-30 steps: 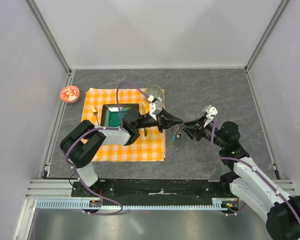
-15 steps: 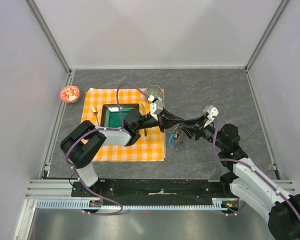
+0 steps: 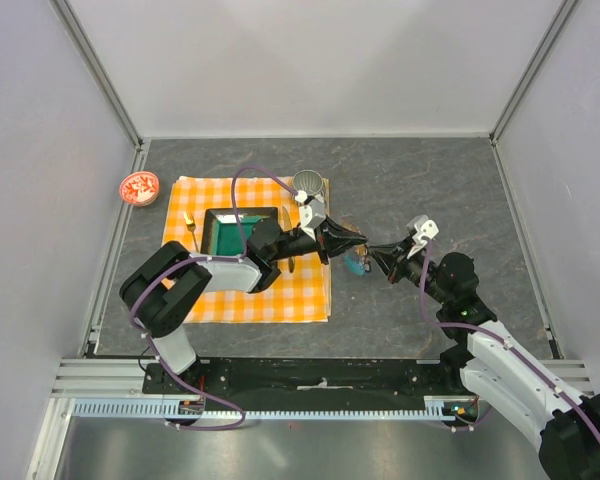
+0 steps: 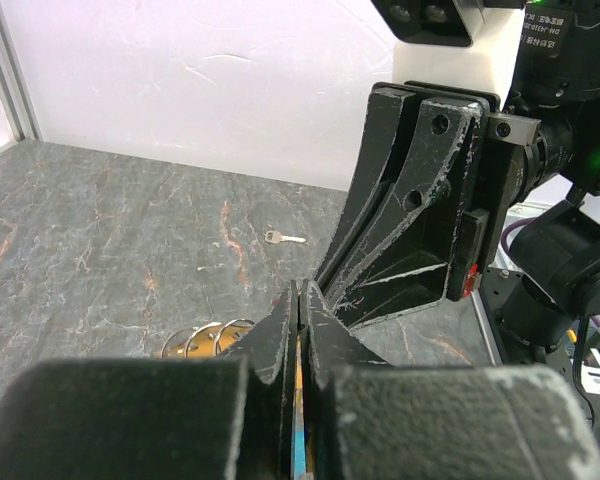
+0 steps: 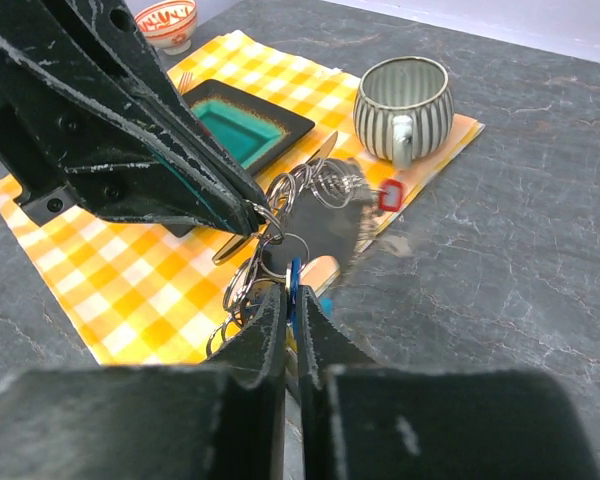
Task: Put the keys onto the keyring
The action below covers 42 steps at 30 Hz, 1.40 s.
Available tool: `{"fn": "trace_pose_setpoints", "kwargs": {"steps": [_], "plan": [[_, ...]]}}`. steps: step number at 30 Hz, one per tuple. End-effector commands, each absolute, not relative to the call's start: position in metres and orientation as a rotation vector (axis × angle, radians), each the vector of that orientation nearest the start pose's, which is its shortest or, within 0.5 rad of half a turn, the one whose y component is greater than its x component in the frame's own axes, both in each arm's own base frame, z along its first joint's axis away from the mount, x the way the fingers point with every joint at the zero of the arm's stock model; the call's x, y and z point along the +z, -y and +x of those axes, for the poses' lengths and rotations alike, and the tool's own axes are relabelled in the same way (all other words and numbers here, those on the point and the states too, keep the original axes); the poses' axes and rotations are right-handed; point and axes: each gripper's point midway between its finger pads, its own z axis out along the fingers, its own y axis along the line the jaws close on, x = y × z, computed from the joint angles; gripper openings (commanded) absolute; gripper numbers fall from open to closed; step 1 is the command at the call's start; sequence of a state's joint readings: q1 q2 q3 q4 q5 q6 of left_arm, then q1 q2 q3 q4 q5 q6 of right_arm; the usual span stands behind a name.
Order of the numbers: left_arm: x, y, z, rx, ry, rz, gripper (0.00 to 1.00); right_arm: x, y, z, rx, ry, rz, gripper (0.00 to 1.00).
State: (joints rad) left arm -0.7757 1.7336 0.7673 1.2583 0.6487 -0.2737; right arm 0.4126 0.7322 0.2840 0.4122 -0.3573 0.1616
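Since half a second earlier the dangling bunch had swung up toward the fingertips, turning its flat cyan crescent tag (image 3: 355,265) into sight, and the right arm's wrist had drifted slightly toward the lower right. At the middle of the top view, just off the right edge of the orange-and-white checked cloth (image 3: 290,300), the two arms met tip to tip above the dark stone-patterned table (image 3: 430,180). The left fingers (image 3: 348,240) were pressed together on a loop of the keyring of thin wire rings (image 5: 270,245), at the centre of the right wrist view. The right fingers (image 5: 275,320) were clamped just below on what seemed a small blue-headed key (image 5: 293,275) hanging against those rings. A red-tagged key (image 5: 390,195) hung blurred to the right, near the ribbed grey cup (image 5: 405,95). The step looked to be threading. Next, the left fingers would let go of the ring while the right kept hold of the bunch. One small silver key (image 4: 283,238) lay loose on the table, well apart.
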Motion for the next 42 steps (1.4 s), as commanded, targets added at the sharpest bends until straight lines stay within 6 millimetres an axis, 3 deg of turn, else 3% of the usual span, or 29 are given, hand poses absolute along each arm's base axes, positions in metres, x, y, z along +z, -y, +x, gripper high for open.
{"fn": "trace_pose_setpoints", "kwargs": {"steps": [1,6,10,11,13,19,23,26,27,28,30,31,33,35,36,37,38,41,42], "plan": [[0.339,0.381,0.211,-1.237,-0.611,0.879,0.02,0.189,-0.182,0.256,0.691,-1.571,-0.508,0.01],[0.331,0.383,0.213,-1.237,-0.622,0.902,0.02,0.199,-0.184,0.253,0.696,-1.569,-0.539,0.00],[0.316,0.387,0.220,-1.215,-0.653,0.936,0.04,0.215,-0.173,0.257,0.613,-1.571,-0.519,0.00],[0.313,0.388,0.221,-1.213,-0.663,0.944,0.05,0.210,-0.168,0.257,0.587,-1.608,-0.514,0.00],[0.306,0.390,0.227,-1.198,-0.688,0.953,0.07,0.229,-0.159,0.260,0.530,-1.586,-0.485,0.00],[0.302,0.399,0.238,-1.180,-0.712,0.969,0.27,0.258,-0.147,0.260,0.447,-1.570,-0.492,0.00],[0.314,0.396,0.244,-1.169,-0.703,0.942,0.43,0.255,-0.141,0.266,0.402,-1.603,-0.479,0.00],[0.320,0.388,0.250,-1.130,-0.751,0.912,0.49,0.249,-0.141,0.271,0.399,-1.636,-0.458,0.00],[0.317,0.385,0.253,-1.110,-0.782,0.904,0.50,0.245,-0.141,0.272,0.408,-1.651,-0.443,0.00],[0.329,0.377,0.254,-1.054,-0.772,0.878,0.53,0.242,-0.142,0.273,0.407,-1.662,-0.442,0.00],[0.313,0.371,0.261,-1.006,-0.880,0.872,0.60,0.243,-0.143,0.273,0.428,-1.666,-0.418,0.00],[0.327,0.360,0.268,-0.940,-0.893,0.819,0.61,0.244,-0.144,0.274,0.436,-1.664,-0.412,0.00],[0.311,0.350,0.282,-0.878,-1.043,0.779,0.66,0.254,-0.142,0.281,0.411,-1.658,-0.398,0.00],[0.321,0.329,0.296,-0.765,-1.107,0.689,0.66,0.263,-0.132,0.292,0.345,-1.671,-0.349,0.00],[0.304,0.322,0.303,-0.722,-1.218,0.672,0.67,0.257,-0.131,0.298,0.323,-1.703,-0.339,0.00],[0.302,0.307,0.316,-0.647,-1.285,0.587,0.68,0.253,-0.131,0.299,0.324,-1.726,-0.328,0.00],[0.311,0.294,0.315,-0.617,-1.309,0.539,0.68,0.251,-0.127,0.303,0.303,-1.743,-0.292,0.00],[0.294,0.263,0.315,-0.545,-1.453,0.420,0.71,0.227,-0.121,0.303,0.307,-1.824,-0.192,0.00],[0.309,0.251,0.305,-0.574,-1.440,0.356,0.72,0.225,-0.117,0.300,0.309,-1.826,-0.150,0.00]]}}
